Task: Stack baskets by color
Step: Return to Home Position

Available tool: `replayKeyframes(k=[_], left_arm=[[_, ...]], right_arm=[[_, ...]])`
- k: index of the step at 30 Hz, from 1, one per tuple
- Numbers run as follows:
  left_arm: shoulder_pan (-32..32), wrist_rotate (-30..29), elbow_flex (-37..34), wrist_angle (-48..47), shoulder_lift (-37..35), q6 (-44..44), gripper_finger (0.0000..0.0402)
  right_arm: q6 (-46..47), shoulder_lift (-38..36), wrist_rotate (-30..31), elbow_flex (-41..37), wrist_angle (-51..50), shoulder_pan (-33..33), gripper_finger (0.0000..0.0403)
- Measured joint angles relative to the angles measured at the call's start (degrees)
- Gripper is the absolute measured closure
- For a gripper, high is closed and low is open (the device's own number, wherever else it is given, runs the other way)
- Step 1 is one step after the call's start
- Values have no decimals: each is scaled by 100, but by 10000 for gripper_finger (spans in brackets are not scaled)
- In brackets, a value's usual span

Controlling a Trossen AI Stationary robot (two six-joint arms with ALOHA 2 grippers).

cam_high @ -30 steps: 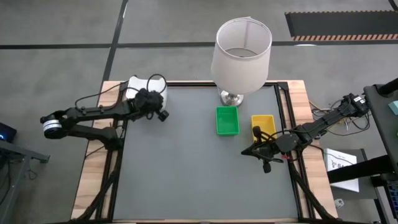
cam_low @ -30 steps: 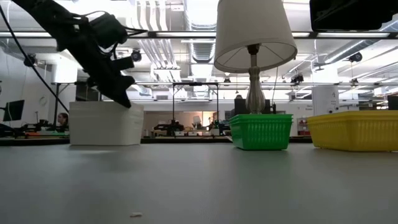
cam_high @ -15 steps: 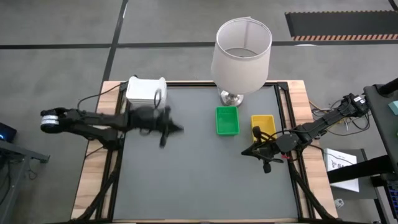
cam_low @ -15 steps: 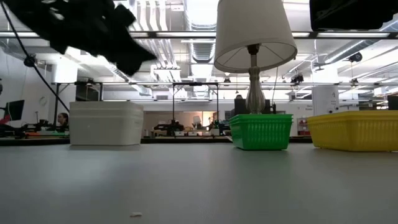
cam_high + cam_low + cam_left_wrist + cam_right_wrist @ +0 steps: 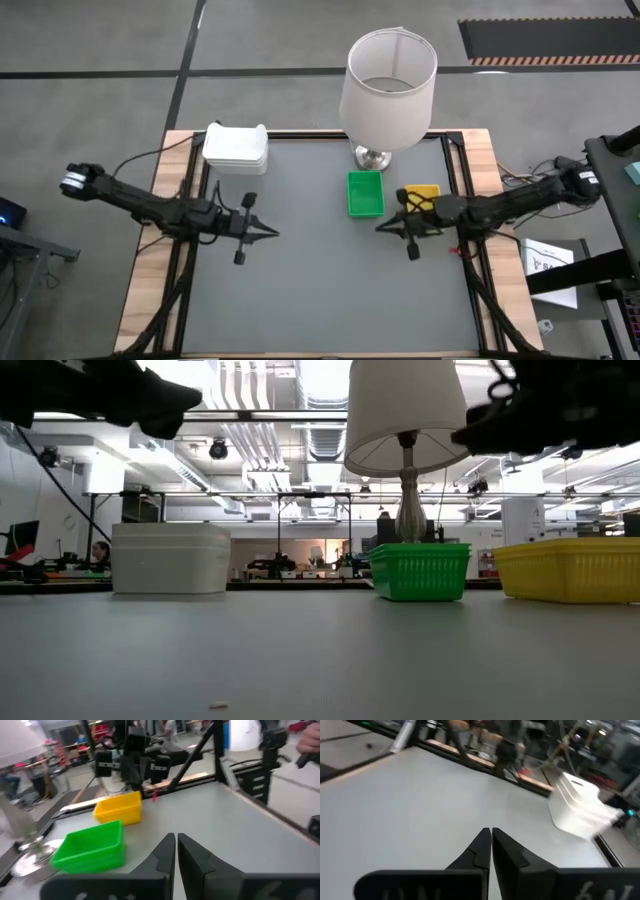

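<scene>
The sorting looks done: 3 stacks stand on the table (image 5: 320, 300). The white baskets (image 5: 236, 147) sit at the back left corner, the green baskets (image 5: 365, 194) just in front of the lamp (image 5: 388, 80), and the yellow baskets (image 5: 424, 190) just beside them, partly under the right arm (image 5: 500, 208). The left gripper (image 5: 268, 231) hovers over bare table, fingers pressed together on nothing. The right gripper (image 5: 381, 227) hangs near the green stack, likewise closed and empty. The step in hand appears to be homing — each arm needs to fold back without brushing a stack.
</scene>
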Motion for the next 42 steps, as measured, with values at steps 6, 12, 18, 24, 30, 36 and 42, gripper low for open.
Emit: replayKeyframes(k=[6, 12, 18, 24, 30, 36, 42], left_arm=[[179, -71, -306, -393, -849, 130, 398], [425, -70, -1021, -194, -1617, 115, 398], [642, -72, -1780, 383, -2234, 92, 398], [668, -70, -1783, 102, -2678, 8, 398], [670, -389, -1788, 132, -2819, -14, 398], [670, -412, -1790, 103, -2705, -19, 398], [670, -413, -1797, 105, -2526, -19, 398]], right_arm=[[82, -208, -17, -449, 397, -466, 394], [-77, -863, -17, -686, 372, -515, 394], [-298, -1768, -17, -772, -122, -582, 394], [-481, -2597, 19, -1039, -302, -612, 394], [-593, -3526, 33, -1141, -726, -671, 394], [-602, -4286, -71, -1174, -1178, -668, 394], [-593, -4686, -316, -1408, -1162, -668, 394]])
